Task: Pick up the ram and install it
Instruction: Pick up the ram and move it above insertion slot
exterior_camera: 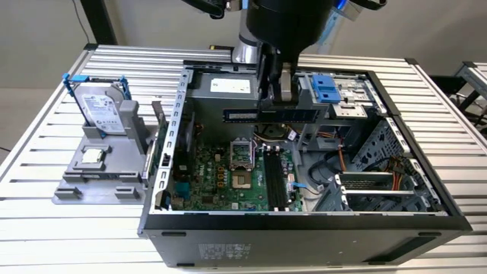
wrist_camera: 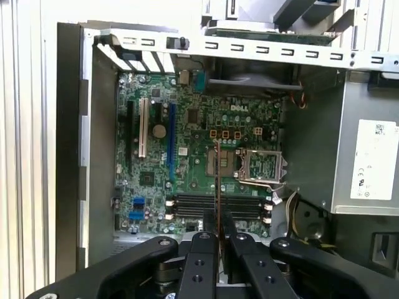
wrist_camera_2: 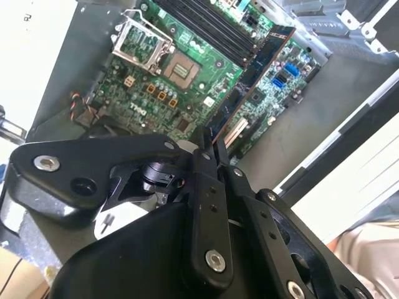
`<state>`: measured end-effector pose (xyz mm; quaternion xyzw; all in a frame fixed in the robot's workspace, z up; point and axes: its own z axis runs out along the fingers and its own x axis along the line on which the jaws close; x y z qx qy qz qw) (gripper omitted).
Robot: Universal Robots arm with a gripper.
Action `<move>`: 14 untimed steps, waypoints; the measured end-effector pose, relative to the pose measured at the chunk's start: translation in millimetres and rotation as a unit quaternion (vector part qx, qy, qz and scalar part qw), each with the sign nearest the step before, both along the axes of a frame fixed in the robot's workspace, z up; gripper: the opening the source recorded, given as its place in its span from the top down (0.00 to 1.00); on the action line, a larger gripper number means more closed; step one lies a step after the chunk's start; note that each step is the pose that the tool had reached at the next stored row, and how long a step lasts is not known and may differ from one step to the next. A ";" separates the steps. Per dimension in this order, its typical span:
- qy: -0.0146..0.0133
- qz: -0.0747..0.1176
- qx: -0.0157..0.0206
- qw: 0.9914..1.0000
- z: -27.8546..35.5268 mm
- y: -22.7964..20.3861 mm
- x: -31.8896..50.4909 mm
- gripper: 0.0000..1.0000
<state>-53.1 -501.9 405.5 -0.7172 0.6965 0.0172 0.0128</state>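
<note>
My gripper [exterior_camera: 279, 106] hangs above the open computer case [exterior_camera: 304, 222], shut on the ram [exterior_camera: 268, 114]. The ram is a thin dark blue stick held level above the motherboard [exterior_camera: 220, 177]. In the second wrist view the ram [wrist_camera_2: 252, 71] reaches out from the closed fingertips [wrist_camera_2: 201, 154] across the board, and in the first wrist view the ram [wrist_camera: 217, 180] appears edge-on. The black memory slots [exterior_camera: 275, 178] lie below the gripper, towards the front of the case. In the first wrist view the ram's thin edge crosses these slots [wrist_camera: 187, 204].
On the exterior view's left, a grey fixture [exterior_camera: 72, 191] holds a silver hard drive in a blue frame [exterior_camera: 102, 108] and a square processor chip [exterior_camera: 93, 155]. The processor socket [exterior_camera: 242, 165], power supply [exterior_camera: 220, 85], cables [exterior_camera: 327, 171] and case walls lie below the gripper.
</note>
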 end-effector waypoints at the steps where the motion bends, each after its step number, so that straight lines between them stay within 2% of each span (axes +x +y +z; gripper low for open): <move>1: 0.000 0.000 0.000 1.000 0.0 0.0 1.8 1.00; 14: 0.000 0.000 0.000 1.000 0.0 0.0 21.8 1.00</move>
